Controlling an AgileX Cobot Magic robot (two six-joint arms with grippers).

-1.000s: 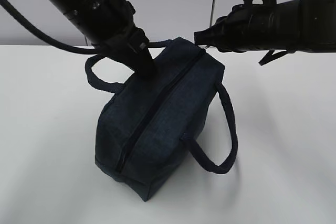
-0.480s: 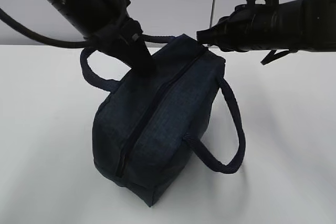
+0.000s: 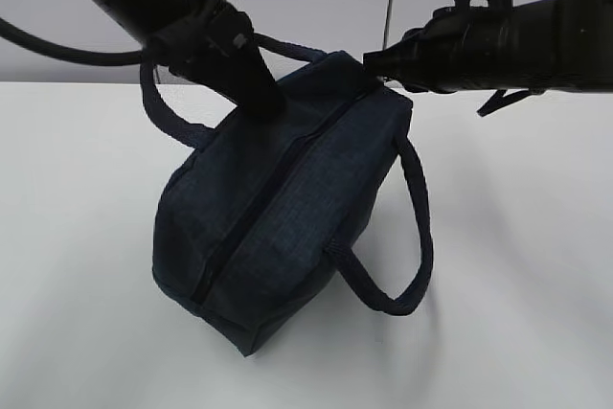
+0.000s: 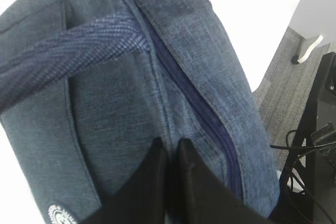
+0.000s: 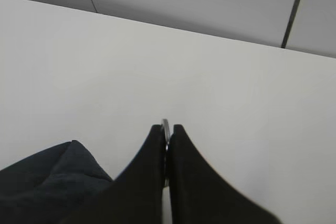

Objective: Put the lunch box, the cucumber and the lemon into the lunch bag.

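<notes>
From where I stand, the lunch bag sits tilted on the white table, its far end raised toward the arms and its near corner low. Its top zipper runs closed along the length of the bag. One loop handle hangs out to the right, the other handle arches behind the left arm. The left gripper holds up the fabric on the bag's upper left side, fingers together. The right gripper reaches in from the right to the bag's far top end, also closed.

Seen from the left wrist, the left gripper has its two black fingers nearly touching, pinching a fold of the navy fabric just beside the zipper. A woven handle crosses the side of the lunch bag at upper left.

Seen from the right wrist, the right gripper is clamped on a thin metal ring pull that pokes out between its tips. A dark corner of the lunch bag shows at lower left, with the table beyond.
</notes>
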